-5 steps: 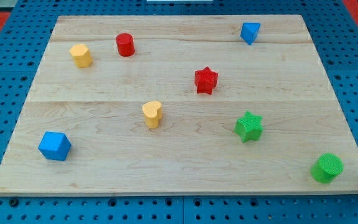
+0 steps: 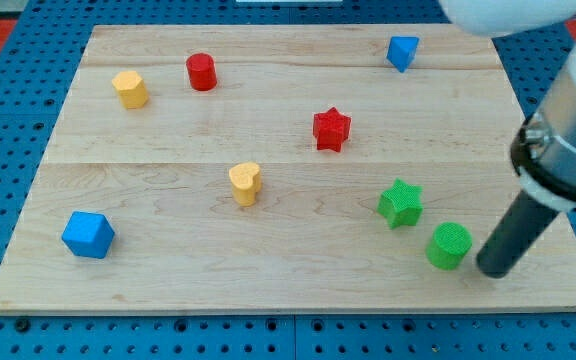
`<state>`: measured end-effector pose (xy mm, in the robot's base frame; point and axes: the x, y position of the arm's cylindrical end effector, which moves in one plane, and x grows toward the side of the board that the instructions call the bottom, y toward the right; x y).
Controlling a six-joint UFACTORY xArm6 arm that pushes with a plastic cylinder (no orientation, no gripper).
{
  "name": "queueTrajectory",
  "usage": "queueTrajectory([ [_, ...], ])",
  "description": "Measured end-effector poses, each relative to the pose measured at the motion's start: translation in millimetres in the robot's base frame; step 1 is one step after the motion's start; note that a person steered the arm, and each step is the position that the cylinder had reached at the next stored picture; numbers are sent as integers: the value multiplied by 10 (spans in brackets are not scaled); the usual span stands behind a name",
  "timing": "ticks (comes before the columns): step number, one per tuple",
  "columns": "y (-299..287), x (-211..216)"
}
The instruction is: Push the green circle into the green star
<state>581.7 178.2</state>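
Near the view's bottom right: my tip (image 2: pixel 494 268), holding nothing, just right of green circle (image 2: pixel 450 245); green star (image 2: pixel 400 203) up-left.

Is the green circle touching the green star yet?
Apart. The camera view shows a strip of bare board between the green circle and the green star. My tip sits just to the circle's right.

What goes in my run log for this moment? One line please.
my tip: right of green circle, close | green circle: lower right of green star, small gap | task: not yet done
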Motion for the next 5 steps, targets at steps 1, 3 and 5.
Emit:
queueTrajectory([
  [1,-278,35],
  [3,-623,-71],
  [5,-387,-523],
])
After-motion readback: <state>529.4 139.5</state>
